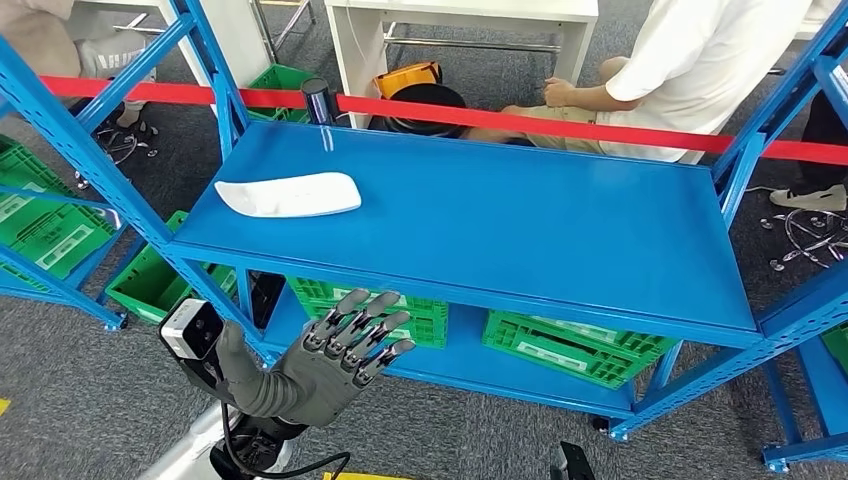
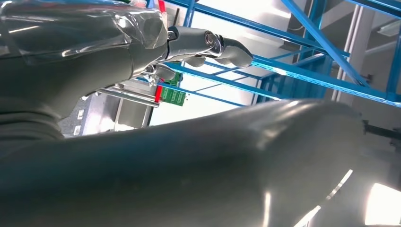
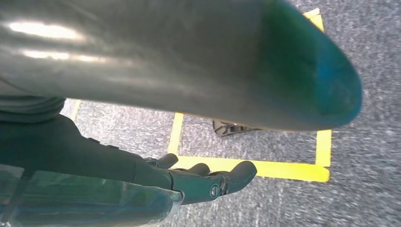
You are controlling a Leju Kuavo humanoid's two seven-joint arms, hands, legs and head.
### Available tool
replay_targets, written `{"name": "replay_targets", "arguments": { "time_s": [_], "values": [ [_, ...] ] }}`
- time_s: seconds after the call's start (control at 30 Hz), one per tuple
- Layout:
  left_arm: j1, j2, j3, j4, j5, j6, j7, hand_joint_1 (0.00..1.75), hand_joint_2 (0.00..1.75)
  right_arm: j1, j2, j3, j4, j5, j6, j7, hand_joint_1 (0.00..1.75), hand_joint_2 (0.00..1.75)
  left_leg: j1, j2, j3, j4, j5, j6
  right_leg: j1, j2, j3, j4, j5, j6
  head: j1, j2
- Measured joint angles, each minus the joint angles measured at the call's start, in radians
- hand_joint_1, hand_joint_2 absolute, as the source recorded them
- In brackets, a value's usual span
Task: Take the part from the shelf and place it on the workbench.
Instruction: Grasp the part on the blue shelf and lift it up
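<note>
White part (image 1: 289, 194) lies flat on the blue shelf (image 1: 520, 215), left side, about midway between the front and back edges. Left hand (image 1: 340, 350) raised below the shelf front, fingers spread, holding nothing, well short of the part. Right hand (image 3: 203, 179) hangs over grey floor by yellow tape (image 3: 265, 169); fingers seem loosely extended, empty.
</note>
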Motion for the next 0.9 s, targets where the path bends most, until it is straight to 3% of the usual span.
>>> {"name": "replay_targets", "arguments": {
  "time_s": [0.07,0.17,0.23,0.27,0.33,0.4,0.43,0.47,0.53,0.6,0.73,0.8,0.87,0.9],
  "values": [
    [0.0,0.0,0.004,-0.001,0.0,0.0,0.0,0.0,0.0,-0.001,0.002,0.0,0.0,0.001,0.0,-0.001,0.0,0.0,-0.006,0.003,0.039,-0.112,0.058,0.014,0.002,0.001,0.009,-0.003,-0.006,0.005,0.001,0.0],
    [0.0,0.0,0.009,-0.005,-0.001,0.0,0.0,0.0,0.0,-0.001,0.004,0.0,0.0,0.001,0.0,-0.003,0.0,0.0,-0.017,0.002,0.052,-0.145,0.066,0.03,0.002,0.001,0.012,-0.01,-0.009,0.021,0.001,0.0],
    [0.001,-0.001,0.01,-0.008,-0.001,0.0,0.0,0.0,0.0,-0.001,0.005,0.0,0.0,0.001,0.0,-0.004,0.0,0.0,-0.013,0.003,0.069,-0.165,0.08,0.04,0.003,-0.001,0.005,0.003,-0.019,0.028,0.002,0.0],
    [0.0,-0.002,0.01,-0.009,-0.001,0.0,0.0,0.0,0.0,-0.002,0.004,0.0,0.0,0.001,0.0,-0.004,0.0,0.0,-0.011,0.004,0.078,-0.176,0.086,0.043,0.004,-0.002,-0.012,0.036,-0.034,0.027,0.003,0.0],
    [0.001,-0.004,0.009,-0.009,-0.001,-0.001,0.0,0.0,0.0,-0.001,0.001,0.0,0.0,0.002,0.0,-0.005,0.0,0.0,-0.009,0.004,0.084,-0.184,0.089,0.047,0.004,-0.003,-0.079,0.16,-0.081,0.022,0.003,0.0],
    [0.004,-0.004,0.008,-0.009,-0.001,0.0,0.0,0.0,0.0,0.001,-0.001,0.0,0.0,0.002,0.0,-0.005,0.0,0.0,-0.011,0.002,0.085,-0.183,0.085,0.048,0.003,-0.003,-0.145,0.267,-0.105,0.027,0.003,0.0],
    [0.005,-0.004,0.008,-0.009,-0.002,0.0,0.0,0.0,0.0,0.002,-0.002,0.0,0.0,0.002,0.0,-0.005,0.0,0.0,-0.012,0.0,0.087,-0.181,0.081,0.047,0.002,-0.003,-0.155,0.27,-0.095,0.036,0.003,0.0],
    [0.006,-0.004,0.008,-0.009,-0.002,0.0,0.0,0.0,0.0,0.002,-0.003,0.0,0.0,0.002,0.0,-0.005,0.0,0.0,-0.011,-0.002,0.09,-0.179,0.077,0.045,0.0,-0.003,-0.142,0.23,-0.069,0.047,0.003,0.0],
    [0.006,-0.005,0.008,-0.009,-0.003,0.0,0.0,0.0,0.0,0.001,-0.004,0.0,0.0,0.002,0.002,-0.005,0.0,0.0,-0.013,-0.004,0.093,-0.167,0.063,0.036,-0.002,-0.004,-0.079,0.09,-0.006,0.061,0.003,0.0],
    [0.006,-0.006,0.008,-0.009,-0.006,0.0,0.001,0.0,0.0,0.0,-0.005,0.0,0.0,0.002,0.007,-0.005,0.0,0.0,-0.016,-0.005,0.091,-0.151,0.049,0.026,-0.001,-0.003,-0.041,0.011,0.022,0.052,0.002,0.0],
    [0.006,-0.008,0.008,-0.01,-0.01,0.002,0.01,0.0,0.0,0.004,-0.005,0.0,0.0,0.002,0.016,-0.006,0.0,0.0,-0.013,-0.004,0.081,-0.13,0.028,0.012,-0.003,-0.002,-0.036,0.006,0.021,0.023,0.001,0.0],
    [0.006,-0.008,0.007,-0.012,-0.006,0.004,0.018,0.0,0.0,0.007,-0.008,0.0,0.0,0.002,0.024,-0.01,0.0,0.0,-0.008,-0.002,0.04,-0.044,-0.021,-0.001,-0.007,-0.002,-0.032,0.004,0.018,0.014,0.0,0.0],
    [0.007,-0.008,0.006,-0.013,-0.001,0.004,0.022,0.0,0.0,0.013,-0.01,0.0,0.0,0.002,0.031,-0.014,0.0,0.0,-0.002,0.0,-0.032,0.097,-0.078,-0.011,-0.005,-0.002,-0.03,0.004,0.015,0.009,-0.001,0.0],
    [0.008,-0.008,0.005,-0.013,0.0,0.004,0.023,0.0,0.0,0.016,-0.01,0.0,0.0,0.002,0.033,-0.015,0.0,0.0,0.0,0.0,-0.06,0.145,-0.088,-0.013,-0.004,-0.002,-0.029,0.005,0.014,0.008,-0.001,0.0]
  ]
}}
